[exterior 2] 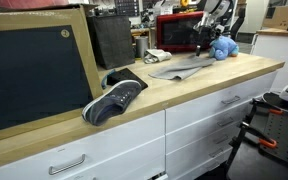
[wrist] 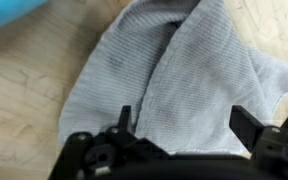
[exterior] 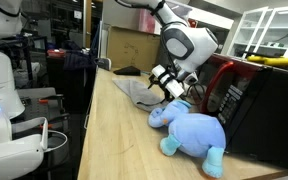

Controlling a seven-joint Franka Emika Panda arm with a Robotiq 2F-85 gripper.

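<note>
A crumpled grey cloth point(wrist: 174, 70) lies on the light wooden counter point(exterior: 114, 140), seen in both exterior views point(exterior: 141, 92) point(exterior 2: 179, 68). My gripper point(wrist: 184, 122) hangs open just above the cloth, fingers wide apart, with nothing between them. In an exterior view the gripper point(exterior: 171, 88) sits between the cloth and a blue plush toy point(exterior: 194, 130). The plush toy point(exterior 2: 223, 47) is close to the gripper; a corner of it point(wrist: 9, 12) shows at the wrist view's top left.
A red microwave point(exterior 2: 179, 33) point(exterior: 246, 95) stands at the counter's back by the plush toy. A dark sneaker point(exterior 2: 114, 100) lies on the counter farther along, next to a large cardboard box with a dark panel. White drawers point(exterior 2: 204, 125) front the counter.
</note>
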